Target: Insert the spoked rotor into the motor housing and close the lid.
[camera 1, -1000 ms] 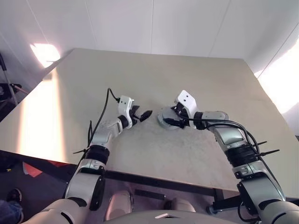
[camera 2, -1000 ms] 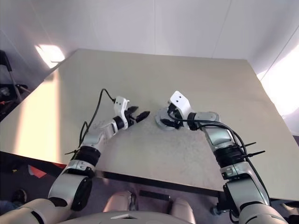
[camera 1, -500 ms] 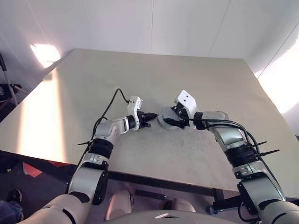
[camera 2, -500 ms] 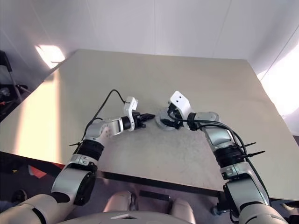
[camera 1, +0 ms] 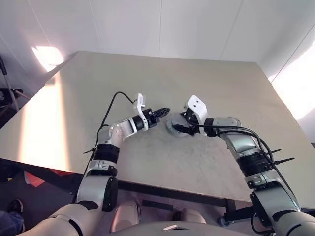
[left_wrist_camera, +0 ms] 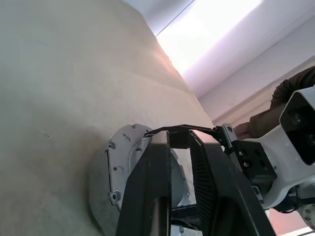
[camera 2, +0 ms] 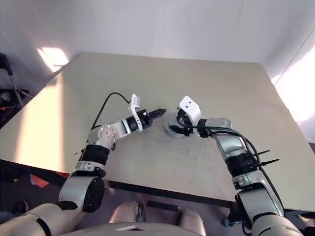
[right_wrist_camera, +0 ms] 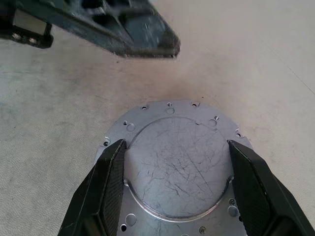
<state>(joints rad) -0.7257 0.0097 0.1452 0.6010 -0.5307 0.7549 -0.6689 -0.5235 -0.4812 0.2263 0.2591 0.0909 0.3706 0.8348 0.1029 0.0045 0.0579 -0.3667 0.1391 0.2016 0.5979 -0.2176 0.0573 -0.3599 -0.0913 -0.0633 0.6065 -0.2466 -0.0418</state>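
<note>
You are looking down on a broad beige tabletop with a matte, faintly mottled surface, backed by plain white panelled walls with thin vertical seams. Bright sunlight falls in patches on the table's left edge and along the right wall. Below the left edge you see dark floor clutter.

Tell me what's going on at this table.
The robot is working on a round silver disc with small holes round its rim, lying flat on the table. The right gripper is set down over the disc, though whether it actually grips it can't be told. The left gripper is shut, holds nothing, and points at the disc from the robot's left, its tips close to the rim. Which part of the motor this disc is isn't clear.
</note>
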